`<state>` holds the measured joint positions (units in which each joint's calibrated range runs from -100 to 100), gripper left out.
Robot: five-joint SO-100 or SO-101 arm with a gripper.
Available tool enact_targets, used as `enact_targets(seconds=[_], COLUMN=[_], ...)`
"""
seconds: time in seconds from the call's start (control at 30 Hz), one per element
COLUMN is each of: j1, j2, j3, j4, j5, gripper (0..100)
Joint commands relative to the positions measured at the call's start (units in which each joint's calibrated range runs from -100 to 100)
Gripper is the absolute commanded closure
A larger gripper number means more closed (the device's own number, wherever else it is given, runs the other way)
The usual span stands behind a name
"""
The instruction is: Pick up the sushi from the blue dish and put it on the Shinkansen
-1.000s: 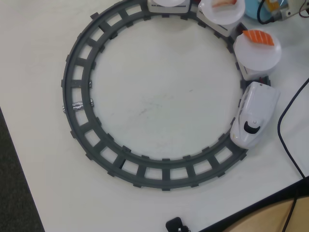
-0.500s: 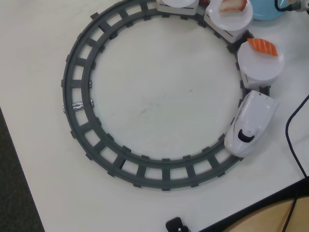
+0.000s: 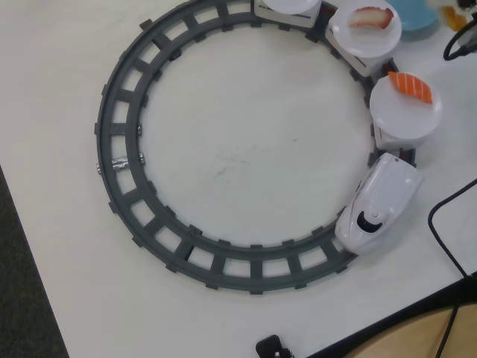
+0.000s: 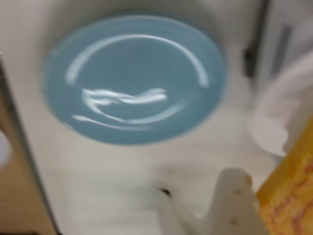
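The blue dish [image 4: 134,78] lies empty and blurred in the wrist view; the overhead view shows only its edge [image 3: 415,20] at the top right. My gripper [image 4: 266,176] is shut on a yellow-orange sushi [image 4: 291,196], held above the table beside the dish; one white finger [image 4: 234,200] presses its side. In the overhead view only a bit of that sushi [image 3: 452,13] shows at the top right corner. The white Shinkansen [image 3: 378,203] stands on the track's right side. One car plate carries a salmon sushi [image 3: 410,86], another a red-and-white sushi [image 3: 371,18].
The grey ring track [image 3: 119,160] fills the middle of the white table. A third car plate [image 3: 292,6] shows at the top edge. Black cables [image 3: 447,231] run along the right. The table's edge [image 3: 30,246] runs down the left. A blurred white plate [image 4: 266,132] lies right of the dish.
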<state>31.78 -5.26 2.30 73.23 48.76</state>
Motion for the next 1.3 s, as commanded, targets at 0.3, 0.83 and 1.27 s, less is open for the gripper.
enact_targets(seconds=[0.3, 0.83, 1.27], j1=[-8.63, -15.68, -14.53], j2=[-4.13, 1.13, -2.96], j3=[3.90, 8.12, 8.48], j4=[-13.02, -20.98, -16.10], j5=[0.38, 0.48, 0.48], gripper=[98, 98, 98])
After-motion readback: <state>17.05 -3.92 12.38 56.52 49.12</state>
